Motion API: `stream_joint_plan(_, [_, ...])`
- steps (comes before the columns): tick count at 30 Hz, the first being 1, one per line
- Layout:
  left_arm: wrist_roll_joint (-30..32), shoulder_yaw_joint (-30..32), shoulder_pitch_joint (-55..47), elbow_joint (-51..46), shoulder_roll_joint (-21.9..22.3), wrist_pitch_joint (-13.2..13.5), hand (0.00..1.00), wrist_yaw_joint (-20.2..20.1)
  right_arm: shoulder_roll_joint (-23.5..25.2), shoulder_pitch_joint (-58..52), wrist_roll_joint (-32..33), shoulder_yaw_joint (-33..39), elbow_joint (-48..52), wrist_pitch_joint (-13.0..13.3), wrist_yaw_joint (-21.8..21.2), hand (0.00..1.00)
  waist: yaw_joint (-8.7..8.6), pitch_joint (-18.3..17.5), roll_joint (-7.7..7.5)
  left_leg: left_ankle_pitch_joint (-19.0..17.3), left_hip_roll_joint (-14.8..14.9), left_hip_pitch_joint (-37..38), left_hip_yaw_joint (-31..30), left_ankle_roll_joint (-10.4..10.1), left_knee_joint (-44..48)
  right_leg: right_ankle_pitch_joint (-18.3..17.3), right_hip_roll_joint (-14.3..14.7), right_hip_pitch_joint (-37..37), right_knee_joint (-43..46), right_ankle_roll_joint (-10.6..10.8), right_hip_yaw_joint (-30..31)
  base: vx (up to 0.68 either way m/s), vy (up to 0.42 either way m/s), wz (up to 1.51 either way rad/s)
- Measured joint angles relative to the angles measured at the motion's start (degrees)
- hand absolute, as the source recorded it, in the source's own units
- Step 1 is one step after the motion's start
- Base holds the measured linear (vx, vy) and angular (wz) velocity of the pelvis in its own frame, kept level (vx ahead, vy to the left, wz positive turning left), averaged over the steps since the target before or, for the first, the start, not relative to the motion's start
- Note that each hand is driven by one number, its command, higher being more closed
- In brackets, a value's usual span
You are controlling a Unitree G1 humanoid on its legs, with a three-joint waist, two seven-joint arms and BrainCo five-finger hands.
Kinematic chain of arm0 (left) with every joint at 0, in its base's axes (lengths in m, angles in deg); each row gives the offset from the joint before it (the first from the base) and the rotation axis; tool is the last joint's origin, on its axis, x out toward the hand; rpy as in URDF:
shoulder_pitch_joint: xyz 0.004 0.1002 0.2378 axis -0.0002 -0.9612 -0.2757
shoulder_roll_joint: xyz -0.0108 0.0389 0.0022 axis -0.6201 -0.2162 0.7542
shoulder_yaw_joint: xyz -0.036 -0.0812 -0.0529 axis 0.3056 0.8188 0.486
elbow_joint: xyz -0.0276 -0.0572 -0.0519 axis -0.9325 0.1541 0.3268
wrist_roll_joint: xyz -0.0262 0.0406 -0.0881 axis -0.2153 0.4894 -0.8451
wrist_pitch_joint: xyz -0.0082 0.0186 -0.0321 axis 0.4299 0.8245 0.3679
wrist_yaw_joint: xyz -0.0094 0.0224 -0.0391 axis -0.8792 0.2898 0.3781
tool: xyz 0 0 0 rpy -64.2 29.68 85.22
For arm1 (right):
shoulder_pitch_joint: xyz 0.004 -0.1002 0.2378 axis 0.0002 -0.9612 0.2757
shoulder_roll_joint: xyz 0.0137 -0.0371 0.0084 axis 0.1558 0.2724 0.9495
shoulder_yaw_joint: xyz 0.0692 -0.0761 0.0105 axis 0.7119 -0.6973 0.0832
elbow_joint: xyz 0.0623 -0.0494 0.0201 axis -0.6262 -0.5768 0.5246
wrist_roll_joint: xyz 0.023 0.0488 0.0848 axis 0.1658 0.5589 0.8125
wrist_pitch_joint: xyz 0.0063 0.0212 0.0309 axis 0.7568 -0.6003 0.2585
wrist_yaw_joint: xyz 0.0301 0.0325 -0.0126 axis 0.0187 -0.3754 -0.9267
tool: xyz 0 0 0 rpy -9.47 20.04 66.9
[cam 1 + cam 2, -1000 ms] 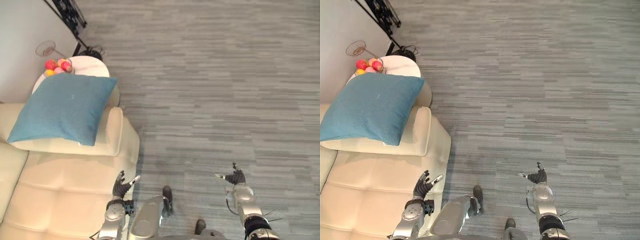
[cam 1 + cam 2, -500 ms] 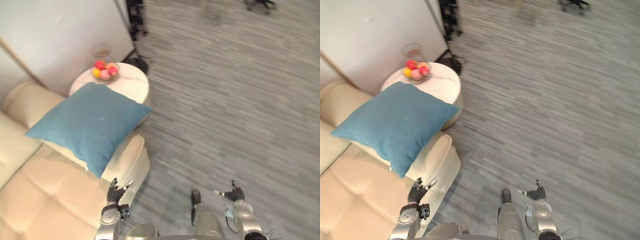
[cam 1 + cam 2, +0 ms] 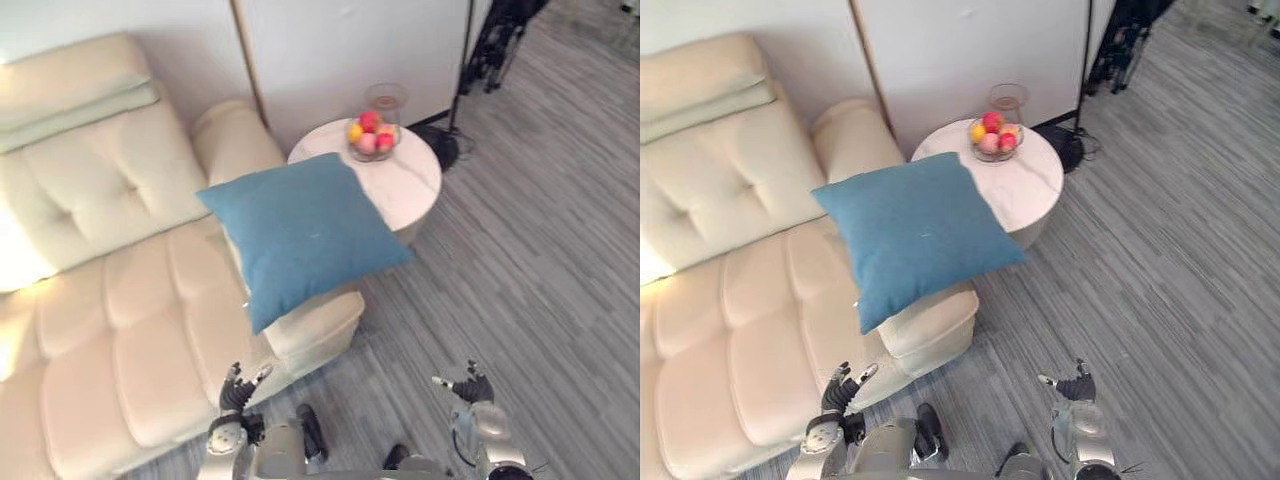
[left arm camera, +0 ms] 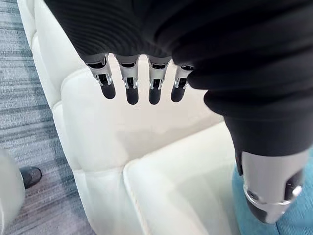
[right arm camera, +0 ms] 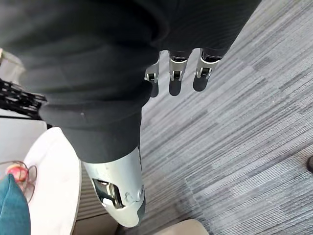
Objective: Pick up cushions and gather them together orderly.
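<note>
Here, a single blue cushion lies flat across the armrest of the cream sofa. One corner hangs over the sofa's seat and the opposite edge reaches off the sofa's side. A round white table stands just beside that armrest, so close that the cushion's edge overlaps its rim as seen from above. A bowl of fruit sits on the table, on the part away from the sofa and clear of the cushion.

The left hand hovers at the sofa's front edge, below the cushion and apart from it. Its fingers are straight and spread, holding nothing (the sofa's seat shows just past them). The right hand hangs over the grey floor, well apart from the sofa, its fingers loose and empty.
</note>
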Motion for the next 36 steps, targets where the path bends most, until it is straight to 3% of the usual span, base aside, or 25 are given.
stream_joint_plan(2, [0.0,-0.1,-1.1,0.6,0.1,0.0,0.0,-0.6,-0.3,-0.2,-0.2,0.6,-1.1,0.0,-0.1,0.0,-0.42,0.0,0.15,-2.4,-1.7,4.3,-0.6,0.3,-1.7,-1.2,-4.3,-2.7,14.5,1.8,1.6,0.18,0.126,0.29])
stream_joint_plan(4, [0.0,-1.2,-1.4,1.5,-0.5,-0.1,0.0,-0.9,-0.2,-0.8,-0.6,0.6,-1.2,-0.2,-0.2,0.0,-1.37,-0.1,-1.01,-3.5,-4.1,7.4,-2.7,0.5,-3.2,1.7,-9.0,-10.2,33.6,0.8,7.2,0.17,0.088,0.59])
stream_joint_plan(5, [0.1,-2.0,-1.5,1.9,-1.2,-0.2,0.0,-0.8,-0.1,-1.5,-0.6,0.6,-1.2,-0.3,-0.2,0.0,-3.13,-0.3,-1.42,-3.9,-4.5,8.2,-4.6,0.9,-3.0,-0.2,-8.5,-13.9,40.2,0.6,10.9,0.17,0.015,0.93])
stream_joint_plan(6, [0.1,-2.1,-1.5,2.1,-1.4,-0.2,0.0,-0.8,-0.2,-1.7,-0.6,0.6,-1.2,-0.3,-0.2,0.0,-3.72,-0.3,-1.42,-3.9,-4.6,8.6,-5.4,1.0,-3.1,-1.4,-7.7,-15.5,41.3,0.4,12.4,0.18,-0.026,0.83])
stream_joint_plan(8, [0.1,-2.0,-1.3,2.1,-1.8,-0.4,0.0,-0.8,-0.3,-1.8,-0.6,0.6,-1.2,-0.4,0.0,0.0,-3.85,-0.2,-1.32,-3.8,-4.5,10.1,-6.9,0.8,-3.9,-4.0,-3.4,-19.2,36.6,0.0,16.0,0.19,-0.066,0.48])
stream_joint_plan(9, [0.1,-2.0,-1.0,2.1,-1.8,-0.4,0.0,-0.7,-0.4,-1.8,-0.5,0.9,-1.1,-0.3,0.0,0.0,-3.85,-0.2,-1.3,-3.7,-4.2,10.5,-8.3,0.7,-3.9,-4.7,-0.3,-19.8,30.1,0.1,18.5,0.16,-0.099,0.56])
stream_joint_plan(11, [0.1,-1.9,0.0,2.1,-1.9,-0.4,0.0,-0.6,-0.6,-1.8,-0.2,1.2,-1.1,-0.3,0.3,0.0,-4.27,-0.1,-1.2,-3.5,-4.1,10.4,-10.7,-0.1,-3.9,-4.4,3.7,-19.9,20.1,0.4,23.4,0.12,-0.117,0.75])
stream_joint_plan(12, [0.2,-2.0,0.5,2.2,-2.2,-0.4,0.0,-0.5,-0.6,-1.8,0.2,2.5,-1.1,-0.3,0.5,0.0,-4.88,-0.2,-1.56,-3.5,-4.4,10.3,-12.2,-1.4,-4.0,-1.4,5.5,-18.6,11.1,0.1,26.8,0.16,-0.177,0.97])
stream_joint_plan(13, [0.2,-2.1,1.0,2.4,-2.9,-0.4,0.0,-0.5,-0.8,-2.3,0.7,3.8,-1.1,-0.3,1.0,0.0,-5.24,-0.1,-2.62,-3.8,-5.7,10.6,-14.2,-2.3,-3.9,5.8,5.2,-18.1,7.6,-1.5,28.3,0.17,-0.205,0.87])
stream_joint_plan(17, [0.2,-2.1,1.5,2.6,-1.7,-0.3,0.0,0.3,-2.0,-2.1,1.7,7.2,2.5,-0.3,1.2,0.0,-4.58,-0.8,-0.14,-3.3,-2.6,10.7,-15.6,-5.3,-6.0,5.1,7.5,-17.9,6.8,-3.0,25.8,0.15,-0.217,0.18])
stream_joint_plan(19, [0.1,-2.0,1.8,2.0,-1.7,-0.3,0.0,0.3,-2.2,-2.3,1.7,9.1,5.1,-0.2,1.3,0.0,-5.14,-1.0,0.15,-2.1,-1.7,10.9,-16.5,-7.1,-9.3,5.7,8.5,-16.9,4.4,-4.0,24.0,0.05,-0.16,0.24])
stream_joint_plan(27, [-3.1,-1.8,2.5,-5.5,-2.0,0.2,0.0,0.3,-5.1,-0.7,1.9,10.9,10.6,0.4,2.3,0.0,-5.06,-1.0,0.29,1.9,-1.6,9.6,-19.0,-7.5,-14.9,8.0,8.6,-16.4,-1.5,-4.9,20.8,0.04,-0.033,0.19])
stream_joint_plan(36, [-8.0,-5.1,17.1,-10.4,-2.1,2.5,0.0,2.6,-10.0,17.2,4.7,-2.3,10.3,0.5,0.8,0.0,-4.72,2.9,2.39,5.2,-3.2,0.4,-20.6,-7.6,-15.3,13.5,7.2,-22.8,-6.7,-5.2,19.6,-0.01,0.031,0.11])
